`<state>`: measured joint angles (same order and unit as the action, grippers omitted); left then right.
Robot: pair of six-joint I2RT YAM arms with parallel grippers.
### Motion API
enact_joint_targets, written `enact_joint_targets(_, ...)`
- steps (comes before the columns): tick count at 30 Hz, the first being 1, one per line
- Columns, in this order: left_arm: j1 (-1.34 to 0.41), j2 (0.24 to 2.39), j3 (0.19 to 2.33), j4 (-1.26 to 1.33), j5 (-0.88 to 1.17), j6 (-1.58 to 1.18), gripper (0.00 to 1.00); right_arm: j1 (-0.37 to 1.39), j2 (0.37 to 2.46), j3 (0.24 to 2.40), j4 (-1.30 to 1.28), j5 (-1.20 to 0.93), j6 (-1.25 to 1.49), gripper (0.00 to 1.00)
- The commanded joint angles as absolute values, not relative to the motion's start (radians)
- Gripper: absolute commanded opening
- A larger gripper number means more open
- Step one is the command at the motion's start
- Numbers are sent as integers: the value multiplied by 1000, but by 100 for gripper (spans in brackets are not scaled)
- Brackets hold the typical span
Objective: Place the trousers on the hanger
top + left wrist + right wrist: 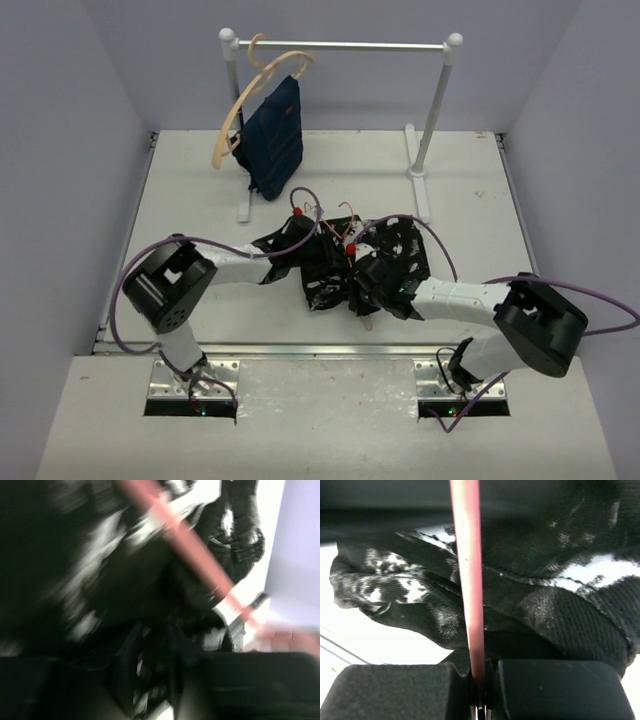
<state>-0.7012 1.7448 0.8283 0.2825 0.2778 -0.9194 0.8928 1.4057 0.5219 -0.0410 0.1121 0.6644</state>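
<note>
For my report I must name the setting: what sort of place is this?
Probably a robot test booth in a laboratory: plain lavender walls enclose a white table, a white clothes rail stands at the back, and two black-and-white robot arms are bolted at its near edge.

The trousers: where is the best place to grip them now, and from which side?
Probably the crumpled bunch of the trousers on the robot's left of the pink wire hanger, approached from the left. That fabric lies loose and thick on the table, while the right gripper, shut on the wire, occupies the other side.
</note>
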Motion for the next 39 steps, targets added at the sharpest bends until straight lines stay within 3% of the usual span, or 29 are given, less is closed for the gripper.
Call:
enact_joint_targets(1,-696,1448,779,36,-60,-896,37,898,1403,503,-6,164,700,0)
enact_joint_targets(5,-690,1366,775,-12,-106,-897,44,899,1416,517,-6,172,701,0)
enact_joint_targets(11,-649,1414,845,-37,-127,-921,54,907,1440,535,18,159,693,0)
enact_joint_targets(19,-600,1596,975,43,-59,-970,56,946,1469,545,83,126,632,0)
enact_joint_targets(30,-597,1588,949,98,-49,-1017,57,976,1532,596,73,160,607,0)
enact_joint_targets(33,-598,1617,967,112,-12,-1025,47,999,1540,613,66,173,582,0)
enact_joint_targets(37,-595,1695,984,120,62,-1034,18,1017,1541,630,49,201,561,1)
enact_joint_targets(39,-586,1694,960,140,93,-1035,1,1018,1529,623,45,197,547,22)
